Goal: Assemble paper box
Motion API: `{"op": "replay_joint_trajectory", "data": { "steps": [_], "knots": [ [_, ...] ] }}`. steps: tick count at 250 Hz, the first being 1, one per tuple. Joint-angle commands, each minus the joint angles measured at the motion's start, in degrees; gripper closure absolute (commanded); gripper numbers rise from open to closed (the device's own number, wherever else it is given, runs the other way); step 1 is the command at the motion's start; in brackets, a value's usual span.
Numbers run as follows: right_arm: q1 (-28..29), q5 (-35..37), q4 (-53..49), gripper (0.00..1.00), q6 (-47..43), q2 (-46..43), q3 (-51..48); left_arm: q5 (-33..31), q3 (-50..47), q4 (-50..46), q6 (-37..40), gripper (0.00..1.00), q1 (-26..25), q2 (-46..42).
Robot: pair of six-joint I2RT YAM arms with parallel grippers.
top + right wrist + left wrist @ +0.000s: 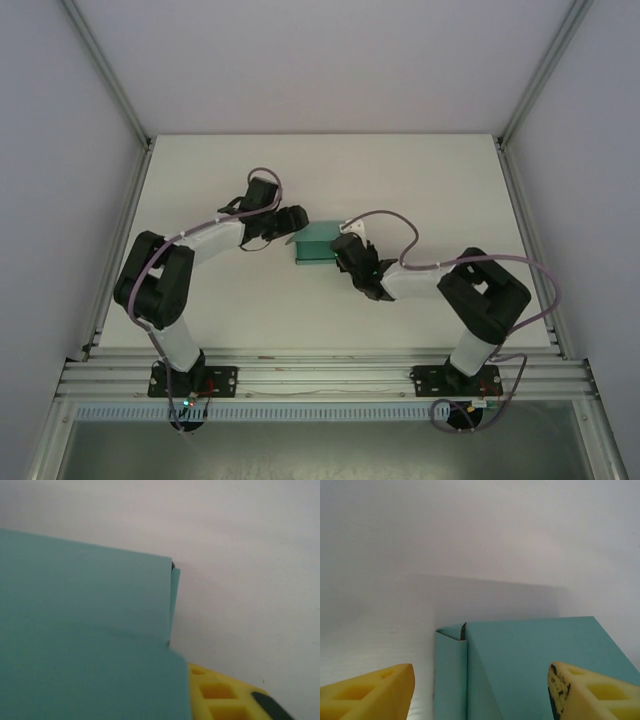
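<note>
The teal-green paper box (318, 243) lies mid-table as a small flat box, between the two grippers. In the left wrist view the box (530, 665) shows a folded side wall at its left corner. My left gripper (482, 692) is open and straddles that end, with one yellow finger (375, 695) clear of the card and the other over the box top. My left gripper (297, 224) sits at the box's left end. My right gripper (347, 252) is at the box's right end. There the teal card (85, 630) hides one finger, and the yellow finger (225, 695) presses against a flap.
The white table (320, 170) stretches bare behind the box. Grey enclosure walls and aluminium posts (110, 90) bound the sides. The arm bases stand on the rail (320, 380) at the near edge.
</note>
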Motion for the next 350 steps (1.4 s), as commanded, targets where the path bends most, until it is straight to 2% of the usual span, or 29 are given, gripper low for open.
{"op": "replay_joint_trajectory", "data": {
  "steps": [1, 65, 103, 126, 153, 184, 228, 265, 280, 324, 350],
  "knots": [
    [1.81, 2.02, -4.42, 0.61, 1.97, -5.00, -2.16, 2.83, -3.13, 4.87, -0.91, 0.33, 0.17, 1.22],
    [2.07, -7.36, -14.28, 0.36, 8.58, -20.60, -10.43, 4.12, -8.98, 9.65, -1.02, 0.43, 0.19, 2.01],
    [1.44, -10.78, -16.39, 0.15, 9.30, -28.45, -12.85, 5.66, -9.80, 12.39, -1.28, 0.47, 0.19, 3.00],
    [-1.32, -13.94, -17.16, 0.06, 9.67, -29.71, -11.23, 7.48, -9.66, 13.99, -1.79, 0.50, 0.26, 4.40],
    [-7.64, -20.09, -17.36, 0.00, 11.56, -28.29, -8.33, 9.52, -10.47, 17.21, -2.87, 0.55, 0.69, 5.73],
    [-14.50, -27.99, -18.57, 0.00, 11.66, -22.89, -2.86, 11.64, -11.22, 19.23, -3.52, 0.58, 1.55, 6.80],
    [-20.46, -34.97, -21.11, 0.00, 11.60, -14.88, 4.16, 13.78, -13.21, 22.58, -4.45, 0.68, 2.99, 7.31],
    [-23.48, -45.51, -19.06, 0.00, 12.08, -8.58, 7.44, 16.72, -14.39, 25.62, -5.63, 0.77, 4.18, 8.18],
    [-24.45, -49.69, -17.93, 0.00, 12.32, -5.95, 8.55, 17.77, -14.90, 27.08, -5.88, 0.77, 4.50, 8.42],
    [-25.67, -54.67, -17.08, 0.01, 13.41, -0.35, 11.68, 18.53, -16.66, 29.06, -6.91, 0.77, 5.44, 8.40],
    [-25.69, -59.91, -13.57, 0.02, 15.21, 1.76, 11.01, 19.46, -17.51, 31.01, -7.51, 0.78, 5.86, 8.41]
  ]
}}
